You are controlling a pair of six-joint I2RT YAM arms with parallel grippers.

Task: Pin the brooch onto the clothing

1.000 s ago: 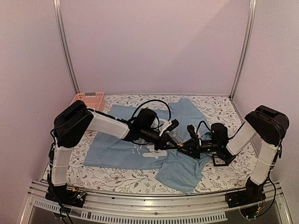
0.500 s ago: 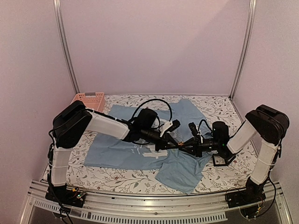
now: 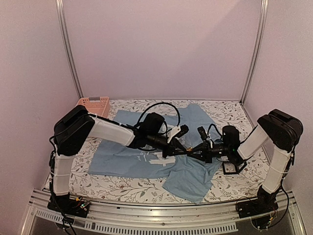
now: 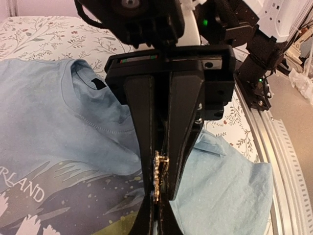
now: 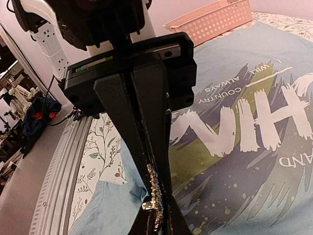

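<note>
In the top view the 2 arms meet tip to tip just to the 3 o'clock side of the table's (image 3: 225,110) middle; the left gripper (image 3: 184,150) reaches in from 9 o'clock, the right gripper (image 3: 191,153) from 3 o'clock. The brooch (image 4: 158,175) sits edge-on between them, a thin glittery gold strip. The left gripper's jaws are pressed together with the brooch caught in their seam; the right gripper's jaws are nearly closed, pinching the same brooch from the opposite side. Under them lies the clothing (image 3: 122,147), print up, a sleeve spread toward 6 o'clock; whether the brooch touches the cloth I cannot tell. A pink basket (image 3: 93,104) stands at the 10 o'clock corner; a small black frame box (image 3: 234,167) sits at 4 o'clock of the brooch.
</note>
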